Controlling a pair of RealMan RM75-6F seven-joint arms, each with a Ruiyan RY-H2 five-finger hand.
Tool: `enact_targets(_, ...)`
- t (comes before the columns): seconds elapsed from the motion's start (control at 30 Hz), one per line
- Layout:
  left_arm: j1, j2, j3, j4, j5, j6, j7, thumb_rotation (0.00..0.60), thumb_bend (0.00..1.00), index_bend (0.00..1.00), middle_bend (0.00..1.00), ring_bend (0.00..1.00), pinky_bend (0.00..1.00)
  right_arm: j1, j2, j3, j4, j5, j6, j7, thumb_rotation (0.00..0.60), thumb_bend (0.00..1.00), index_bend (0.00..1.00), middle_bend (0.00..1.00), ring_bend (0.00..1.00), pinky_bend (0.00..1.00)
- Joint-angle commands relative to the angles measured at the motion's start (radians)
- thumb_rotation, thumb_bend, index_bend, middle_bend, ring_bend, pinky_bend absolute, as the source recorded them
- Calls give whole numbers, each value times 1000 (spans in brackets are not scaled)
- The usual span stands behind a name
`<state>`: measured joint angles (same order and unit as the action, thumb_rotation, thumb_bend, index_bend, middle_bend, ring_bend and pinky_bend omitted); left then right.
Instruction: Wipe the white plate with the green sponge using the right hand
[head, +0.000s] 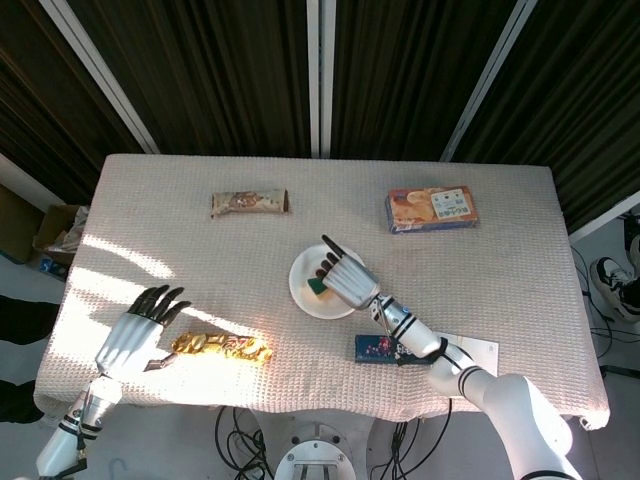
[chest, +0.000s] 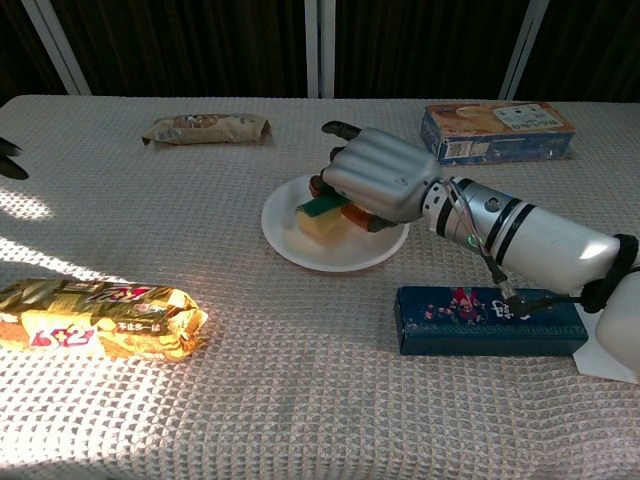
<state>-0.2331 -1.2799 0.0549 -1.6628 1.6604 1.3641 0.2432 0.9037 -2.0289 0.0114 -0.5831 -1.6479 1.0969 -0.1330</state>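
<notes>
Right hand (chest: 385, 180) fingers hold green sponge (chest: 322, 207) on white plate (chest: 300, 245), counter middle; left hand (head: 132, 337) fingers spread, empty, near left edge.

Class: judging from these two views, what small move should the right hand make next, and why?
Probably sweep the green sponge toward the near rim: the right hand presses it on the far side of the white plate, leaving the near part bare.
</notes>
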Motion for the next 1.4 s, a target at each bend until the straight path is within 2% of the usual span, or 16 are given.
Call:
enact_targets(0.03, -3, -2, -2, -2, -3, -5, 2, 600, 20, 193, 109, 91, 137, 9, 17, 20, -24, 19, -27, -22, 600, 515, 871, 630, 342, 57)
enact_targets(0.23, -5, 2, -5, -12, -13, -13, 13, 600, 20, 193, 108, 91, 137, 67, -38, 54, 36, 42, -102, -50, 600, 515, 869, 630, 342, 57)
enact_targets(0.4, 2, 7, -2, -15, -15, -6, 15, 600, 21, 192, 108, 91, 137, 60, -46, 14, 47, 14, -101, -33, 600, 519, 869, 633, 350, 57)
enact_targets(0.53, 3, 7, -2, -12, -15, -5, 14, 600, 20, 192, 108, 91, 137, 23, -3, -20, -4, -11, -49, -12, 600, 519, 871, 637, 354, 57)
enact_targets(0.73, -3, 6, -5, -15, -6, -7, 17, 600, 20, 192, 108, 91, 136, -22, 97, -46, -146, -36, 26, -6, 600, 519, 874, 641, 358, 57)
enact_targets(0.87, -9, 2, -7, -18, -8, -16, 23, 600, 20, 192, 108, 91, 137, -28, 130, -49, -208, -27, -6, -27, 600, 519, 875, 643, 361, 57)
enact_targets(1.0, -9, 2, -7, -21, -12, -19, 26, 600, 20, 192, 108, 91, 137, -20, 125, -54, -213, -27, -48, -37, 600, 519, 875, 644, 369, 57)
enact_targets(1.13, -8, 3, -7, -20, -21, -23, 25, 600, 20, 192, 108, 91, 137, -3, 100, -35, -176, -21, -67, -54, 600, 519, 874, 647, 373, 56)
enact_targets(1.23, -11, 2, -8, -21, -21, -27, 27, 600, 20, 192, 108, 91, 137, 20, 58, 3, -120, 1, -85, -59, 600, 520, 873, 647, 373, 57)
enact_targets(1.4, -7, 8, -6, -23, -14, -16, 27, 600, 20, 192, 108, 91, 137, 48, 21, 34, -72, 1, -58, -43, 600, 519, 873, 647, 372, 56)
